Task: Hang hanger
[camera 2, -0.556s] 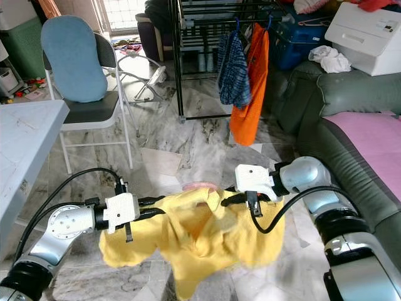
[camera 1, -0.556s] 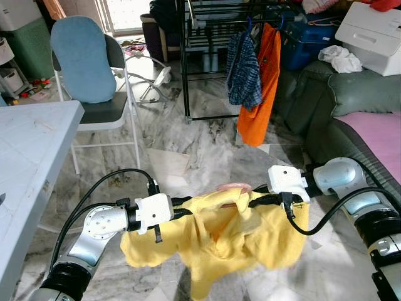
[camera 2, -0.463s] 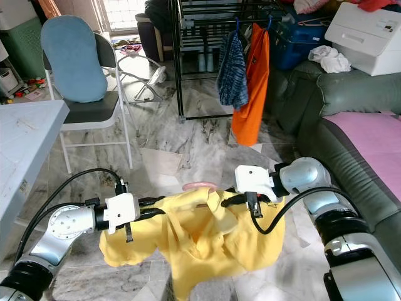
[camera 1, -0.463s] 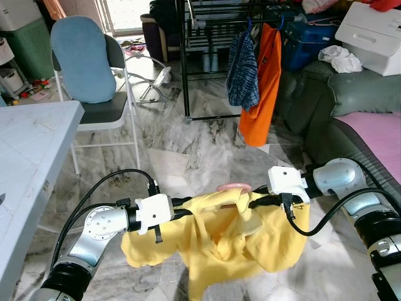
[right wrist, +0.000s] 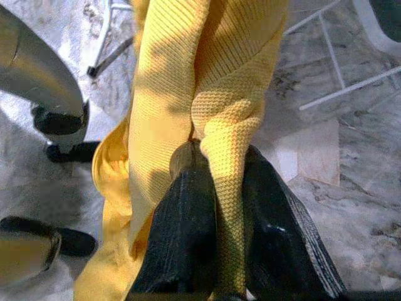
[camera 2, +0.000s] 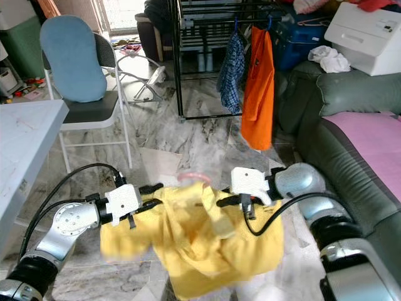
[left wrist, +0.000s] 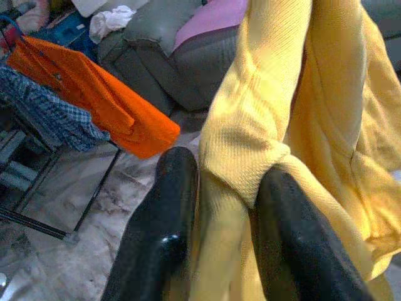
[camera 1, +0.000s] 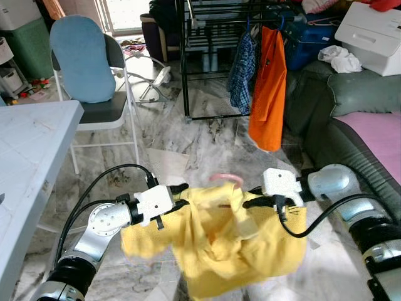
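A yellow knit shirt (camera 1: pixel 225 251) hangs between my two grippers, low over the marble floor. A pink hanger hook (camera 1: pixel 224 179) sticks up from its collar. My left gripper (camera 1: pixel 180 195) is shut on the shirt's left shoulder; the left wrist view has yellow cloth (left wrist: pixel 263 157) pinched between the black fingers (left wrist: pixel 166 207). My right gripper (camera 1: pixel 250 202) is shut on the right shoulder, with knit fabric (right wrist: pixel 232 132) bunched between its fingers (right wrist: pixel 188 238). The black drying rack (camera 1: pixel 185 63) stands ahead, carrying an orange shirt (camera 1: pixel 268 94) and a blue plaid garment (camera 1: pixel 241 72) on hangers.
A folding chair (camera 1: pixel 94 81) with a blue cushion stands at the left, beside a white table (camera 1: pixel 25 150). A dark green sofa (camera 1: pixel 351 106) with a pink cover runs along the right. A white box (camera 1: pixel 373 34) sits on the sofa back.
The view has not shifted. Both grippers still hold the yellow shirt at about the same height, and the pink hook stands higher above the collar.
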{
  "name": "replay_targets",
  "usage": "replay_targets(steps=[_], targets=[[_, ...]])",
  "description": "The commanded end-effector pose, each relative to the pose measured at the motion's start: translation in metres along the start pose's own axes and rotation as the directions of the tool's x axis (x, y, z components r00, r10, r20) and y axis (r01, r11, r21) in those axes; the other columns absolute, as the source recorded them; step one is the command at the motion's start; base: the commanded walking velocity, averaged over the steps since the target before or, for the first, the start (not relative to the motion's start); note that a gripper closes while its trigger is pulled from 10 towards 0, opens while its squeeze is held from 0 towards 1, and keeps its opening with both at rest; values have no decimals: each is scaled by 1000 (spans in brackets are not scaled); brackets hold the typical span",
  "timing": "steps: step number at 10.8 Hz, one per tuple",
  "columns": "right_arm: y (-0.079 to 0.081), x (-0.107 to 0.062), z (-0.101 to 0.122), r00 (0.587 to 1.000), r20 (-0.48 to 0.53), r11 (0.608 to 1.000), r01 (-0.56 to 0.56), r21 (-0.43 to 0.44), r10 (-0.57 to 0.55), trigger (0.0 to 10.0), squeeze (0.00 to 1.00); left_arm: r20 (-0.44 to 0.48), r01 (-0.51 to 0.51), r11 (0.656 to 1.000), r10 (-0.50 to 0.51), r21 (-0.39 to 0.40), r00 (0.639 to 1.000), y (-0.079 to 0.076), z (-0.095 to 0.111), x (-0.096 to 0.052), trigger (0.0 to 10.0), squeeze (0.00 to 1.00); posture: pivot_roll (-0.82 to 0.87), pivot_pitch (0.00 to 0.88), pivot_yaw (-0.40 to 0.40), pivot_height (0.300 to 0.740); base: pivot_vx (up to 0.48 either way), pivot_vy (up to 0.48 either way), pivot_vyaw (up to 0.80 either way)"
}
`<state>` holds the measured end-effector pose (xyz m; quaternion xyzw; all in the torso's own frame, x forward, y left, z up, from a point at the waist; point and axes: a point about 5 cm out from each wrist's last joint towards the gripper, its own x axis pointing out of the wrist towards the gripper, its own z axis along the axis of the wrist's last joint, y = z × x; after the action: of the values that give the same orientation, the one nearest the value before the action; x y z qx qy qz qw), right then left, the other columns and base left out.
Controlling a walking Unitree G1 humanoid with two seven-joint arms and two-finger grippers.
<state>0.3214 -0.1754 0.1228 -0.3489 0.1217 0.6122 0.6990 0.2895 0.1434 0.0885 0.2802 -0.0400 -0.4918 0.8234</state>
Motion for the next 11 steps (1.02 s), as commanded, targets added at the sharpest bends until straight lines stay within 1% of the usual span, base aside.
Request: replay_targets(steps=[1,2,3,5,6,7,8,9,10,11], targets=[[-2,2,1,999,-13,999,43,-29,-44,0,0,29,6,1000,-5,-16,1000,0,4,-2,10000,1000,-85,0,10,740,0,0,0],[1,6,-1,998,-26,998,59,-34,-60,0,0,41,5,999,-3,-43,999,-3,4,-4,10000,1000,-90,0,20,740,0,0,0],[4,11,-1,997,-12,997,80,-10,-80,0,0,47,9,999,-7,-36,999,-7,4,-5,10000,1000,-91,0,24,740,0,0,0],[10,19,-7,992,-24,992,125,21,-124,0,0,50,46,999,-45,-27,998,-13,3,-11,10000,1000,-86,0,28,740,0,0,0],[11,23,-9,985,-24,984,171,56,-170,0,0,27,99,995,-99,-8,995,-19,0,-17,10000,1000,-75,0,20,740,0,0,0],[12,24,-10,982,-24,980,188,66,-187,0,0,14,114,994,-114,1,993,-21,-3,-19,10000,1000,-72,0,17,740,0,0,0],[12,27,-12,970,-33,966,241,97,-239,0,0,-17,86,996,-86,-5,996,-21,-9,-25,10000,1000,-69,0,17,740,0,0,0],[14,32,-16,951,-63,942,309,134,-303,0,0,-58,-76,995,72,-58,996,-14,-18,-31,10000,1000,-70,0,20,740,0,0,0],[16,37,-18,928,-68,904,373,210,-367,0,0,-102,-269,954,257,-130,961,-7,-24,-34,10000,1000,-71,0,21,740,0,0,0],[17,41,-20,895,-85,854,443,272,-438,0,0,-145,-430,876,407,-218,902,-7,-28,-36,10000,1000,-66,0,24,740,0,0,0]])
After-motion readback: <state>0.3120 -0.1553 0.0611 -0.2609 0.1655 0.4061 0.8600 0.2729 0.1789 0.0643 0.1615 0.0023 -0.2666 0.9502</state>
